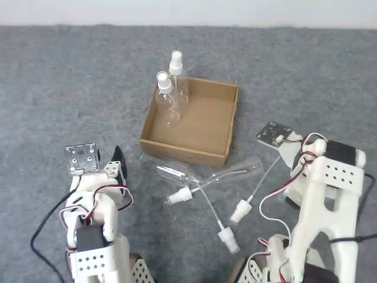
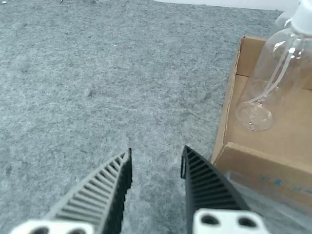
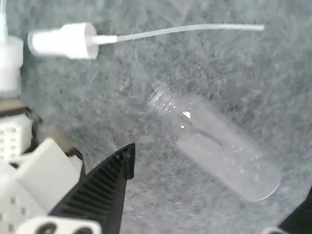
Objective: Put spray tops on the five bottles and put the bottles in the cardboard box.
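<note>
Two bottles are done with: both capped bottles (image 1: 166, 99) (image 1: 178, 76) stand upright in the far left corner of the cardboard box (image 1: 184, 150). On the grey carpet (image 1: 76, 88) just in front of the box lie two more bottles (image 1: 168, 171). A white top lies near their necks, but it is not seated on either.

Beside them lies the fifth bottle (image 3: 219, 148), on its side with its threaded neck open. Two loose spray tops (image 1: 241, 210) (image 1: 228, 238) lie nearer the arms, their thin tubes trailing across the carpet. I count five bottles.

The step in hand looks to be capping the fifth bottle. The right gripper (image 3: 218, 170) hangs over it with its jaws spread wide, holding nothing, and the bottle lies between them. The left gripper (image 2: 157, 151) is empty too. Its jaws are parted to a moderate gap above bare carpet, just beside the box's near left corner.

To my eye, the next move calls for one arm to close on the bottle's body and stand it up or steady it. The other would pick up a spray top and thread its long tube down the narrow neck. That will be fiddly, since the tube bends and the clear bottle could roll.

The right gripper's far finger is cut off at the edge of its wrist view. In the high view the right arm's white frame covers the carpet at the near right, so what lies under it I can't say.
</note>
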Motion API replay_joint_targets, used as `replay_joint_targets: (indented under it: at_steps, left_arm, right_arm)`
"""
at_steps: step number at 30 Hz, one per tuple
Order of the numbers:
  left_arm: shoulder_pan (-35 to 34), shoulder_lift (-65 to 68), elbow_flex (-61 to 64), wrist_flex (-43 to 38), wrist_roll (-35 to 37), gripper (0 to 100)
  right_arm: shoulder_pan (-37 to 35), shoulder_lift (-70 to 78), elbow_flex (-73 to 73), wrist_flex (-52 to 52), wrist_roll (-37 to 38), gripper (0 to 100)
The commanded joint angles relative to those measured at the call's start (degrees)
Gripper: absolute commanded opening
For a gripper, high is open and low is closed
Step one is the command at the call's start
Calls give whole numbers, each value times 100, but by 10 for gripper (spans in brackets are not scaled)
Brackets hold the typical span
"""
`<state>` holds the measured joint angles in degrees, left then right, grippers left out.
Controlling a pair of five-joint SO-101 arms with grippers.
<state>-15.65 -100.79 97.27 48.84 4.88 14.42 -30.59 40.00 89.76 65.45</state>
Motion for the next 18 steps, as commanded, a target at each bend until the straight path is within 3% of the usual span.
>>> replay_joint_targets:
  at_steps: [1, 18]
  left_arm:
    - [-9, -97, -57, -44, 35, 160]
    - [-9, -97, -57, -35, 26, 158]
  right_arm:
    - [92, 171, -334, -163, 818, 454]
    - [725, 1824, -334, -1833, 1582, 453]
